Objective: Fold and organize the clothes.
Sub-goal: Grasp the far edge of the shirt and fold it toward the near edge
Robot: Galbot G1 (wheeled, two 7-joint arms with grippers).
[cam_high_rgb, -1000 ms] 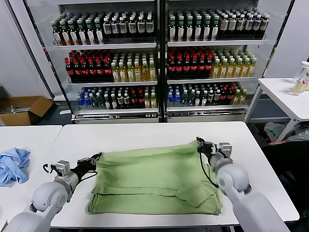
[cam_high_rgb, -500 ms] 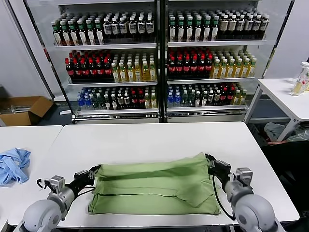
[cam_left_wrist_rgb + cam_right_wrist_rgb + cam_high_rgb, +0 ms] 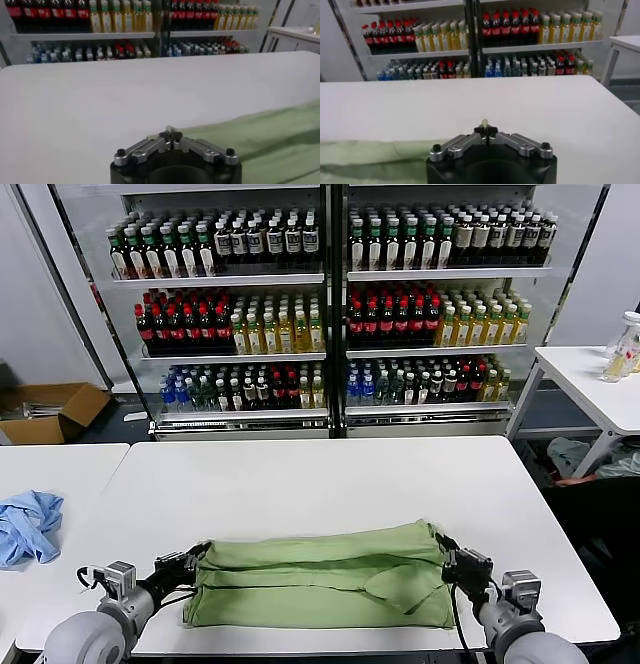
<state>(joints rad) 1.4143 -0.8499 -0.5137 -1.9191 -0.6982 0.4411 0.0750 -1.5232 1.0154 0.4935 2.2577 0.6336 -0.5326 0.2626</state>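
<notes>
here, seen from my head camera, a white table (image 3: 320,474) fills the foreground, and the clothes (image 3: 320,576), a light green shirt, lie along its near edge as a long, flattened band of folded layers. the far layer is doubled forward over the near one, so the shirt reads as a low horizontal strip.

my left gripper (image 3: 196,557) sits at the shirt's left end, low over the table, its jaws pinched together on the upper corner of the fabric there. in my left wrist view the left gripper (image 3: 170,133) shows its fingertips pressed closed, with green cloth running away from them across the white surface.

my right gripper (image 3: 446,552) sits at the shirt's right end, also low, jaws closed on the upper right corner. in my right wrist view the right gripper (image 3: 485,127) holds a small pale green tip of fabric poking up between its closed fingertips, and more of the shirt lies off to one side.

a crumpled light blue cloth (image 3: 28,524) rests on a separate table to my left, well apart from the shirt. behind the table stands a glass-fronted cooler (image 3: 330,304) lined with rows of bottles.
</notes>
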